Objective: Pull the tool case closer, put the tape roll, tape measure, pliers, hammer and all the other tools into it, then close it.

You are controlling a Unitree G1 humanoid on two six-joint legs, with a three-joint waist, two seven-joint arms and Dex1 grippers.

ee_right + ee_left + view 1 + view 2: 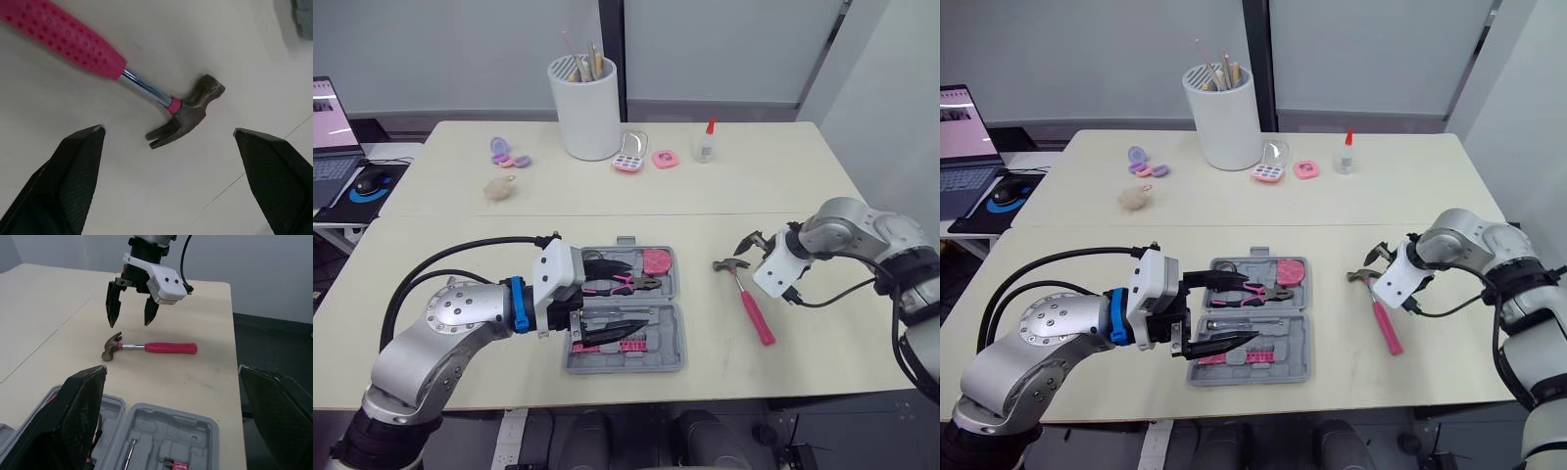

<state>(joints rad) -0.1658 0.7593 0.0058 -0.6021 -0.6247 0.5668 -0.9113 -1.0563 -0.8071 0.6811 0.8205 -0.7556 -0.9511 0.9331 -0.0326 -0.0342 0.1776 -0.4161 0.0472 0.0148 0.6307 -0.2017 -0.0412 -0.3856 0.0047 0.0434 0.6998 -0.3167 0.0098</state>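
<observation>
The right pincer (751, 242) hangs with its fingers spread wide just above the head end of the hammer (750, 302), gripping nothing. The hammer lies flat on the counter (724, 201), toward its right front, with the steel head pointing away from the front edge and the pink handle running back toward it. It sits near the open tool case (663, 339) but apart from it. The case rests at the middle of the front edge, with the pliers (631, 284) already in its far half. The left pincer (1252, 307) hovers over the case with its fingers apart and empty. The step in hand looks like picking up the hammer. The next move probably calls for lowering the right pincer, closing it across the shaft or handle, then carrying the hammer leftward to the case, with the left arm drawn aside first.
</observation>
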